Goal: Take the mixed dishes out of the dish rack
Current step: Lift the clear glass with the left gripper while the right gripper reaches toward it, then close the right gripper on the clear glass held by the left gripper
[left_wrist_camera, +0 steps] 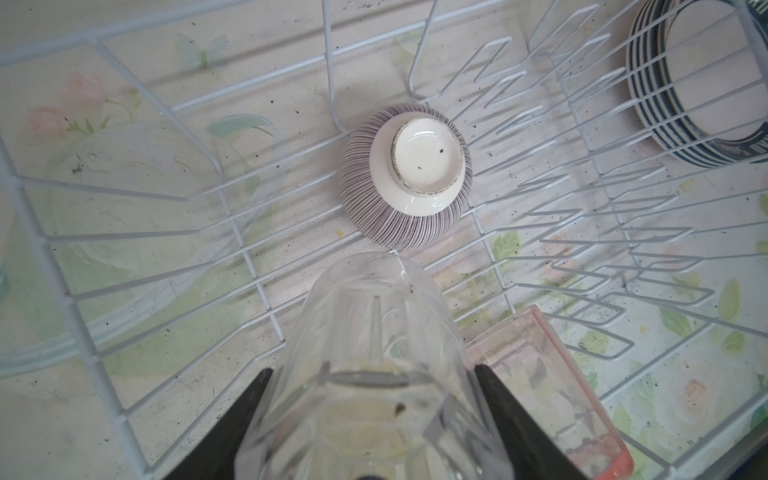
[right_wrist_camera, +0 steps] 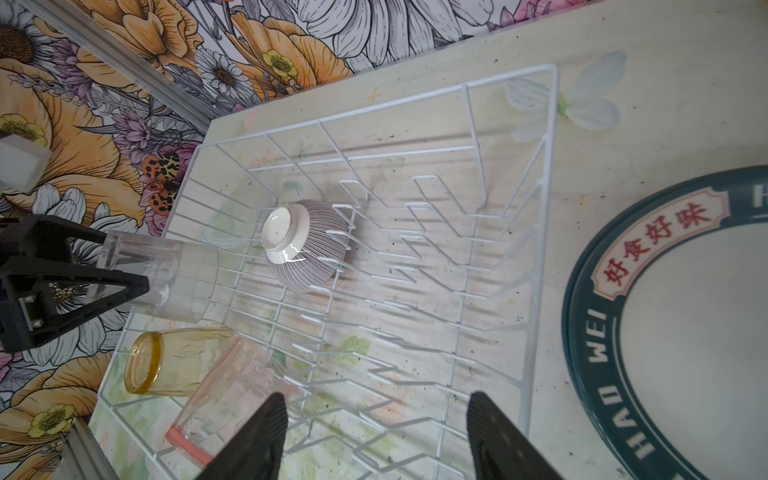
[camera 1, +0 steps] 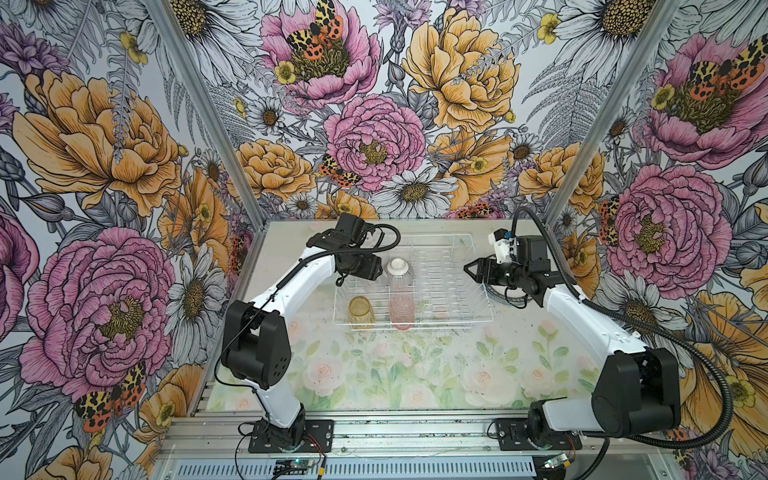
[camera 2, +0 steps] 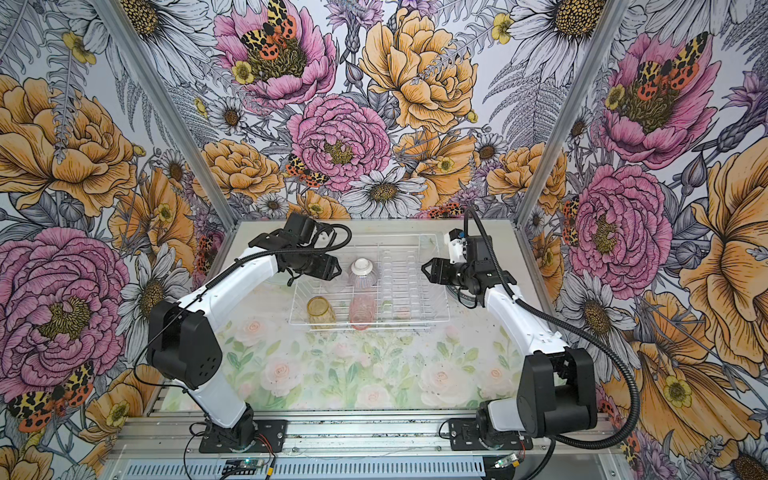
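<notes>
The white wire dish rack [camera 1: 457, 320] [camera 2: 415, 320] stands at the back middle of the table. In it a grey-striped bowl [camera 1: 399, 272] [left_wrist_camera: 405, 178] [right_wrist_camera: 305, 245] rests upside down. A yellow tumbler [camera 1: 360, 312] [right_wrist_camera: 174, 359] and a pink tumbler [camera 1: 401, 312] [left_wrist_camera: 552, 386] lie near its front. My left gripper [left_wrist_camera: 372, 370] [right_wrist_camera: 124, 262] is shut on a clear tumbler [left_wrist_camera: 374, 311] [right_wrist_camera: 174, 278], held on its side over the rack's left part. My right gripper [right_wrist_camera: 376, 401] [camera 1: 467, 268] hangs open and empty above the rack's right side. A stack of teal-rimmed plates [right_wrist_camera: 623, 316] [left_wrist_camera: 648, 83] lies on the table just right of the rack.
A clear glass dish [left_wrist_camera: 124, 208] sits at the rack's left end; whether it is inside I cannot tell. Upright plate prongs [right_wrist_camera: 415, 216] fill the rack's right half. Floral walls close in at the back and both sides. The front of the floral tabletop [camera 1: 395, 374] is bare.
</notes>
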Available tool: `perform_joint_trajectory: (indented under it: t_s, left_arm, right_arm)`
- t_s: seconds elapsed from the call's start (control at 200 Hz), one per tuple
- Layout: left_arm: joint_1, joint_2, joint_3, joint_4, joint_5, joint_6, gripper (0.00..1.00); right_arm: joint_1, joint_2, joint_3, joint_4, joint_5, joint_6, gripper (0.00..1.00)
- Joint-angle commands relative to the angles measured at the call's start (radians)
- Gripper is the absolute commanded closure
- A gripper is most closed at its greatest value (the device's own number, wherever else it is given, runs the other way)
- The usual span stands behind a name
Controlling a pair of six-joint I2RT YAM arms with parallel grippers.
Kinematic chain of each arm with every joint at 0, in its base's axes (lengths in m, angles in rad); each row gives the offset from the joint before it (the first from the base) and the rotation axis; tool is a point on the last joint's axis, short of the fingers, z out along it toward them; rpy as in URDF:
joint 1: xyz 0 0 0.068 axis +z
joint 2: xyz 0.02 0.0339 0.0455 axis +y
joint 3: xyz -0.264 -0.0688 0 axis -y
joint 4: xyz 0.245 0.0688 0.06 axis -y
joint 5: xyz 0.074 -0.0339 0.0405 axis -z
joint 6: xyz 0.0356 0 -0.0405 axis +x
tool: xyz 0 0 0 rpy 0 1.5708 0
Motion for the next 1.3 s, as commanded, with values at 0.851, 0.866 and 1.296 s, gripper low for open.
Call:
perform_joint_trajectory:
  t_s: [0.851,0.866,1.296]
  left_arm:
    - [0.093,-0.171,-0.285,0.844,0.706,-0.465,0.68]
    - [0.093,-0.171,-0.288,0.860,0.713,-0.476,0.68]
    - [0.075,-0.129,-0.319,1.103,0.783,-0.638,0.68]
  right_arm:
    - [0.148,0.177,-0.193,1.228,-0.477,0.664,0.60]
    - [0.148,0.181,-0.191,1.239,-0.478,0.673,0.60]
    - [0.193,0.220,-0.154,1.370,-0.500,0.735,0.60]
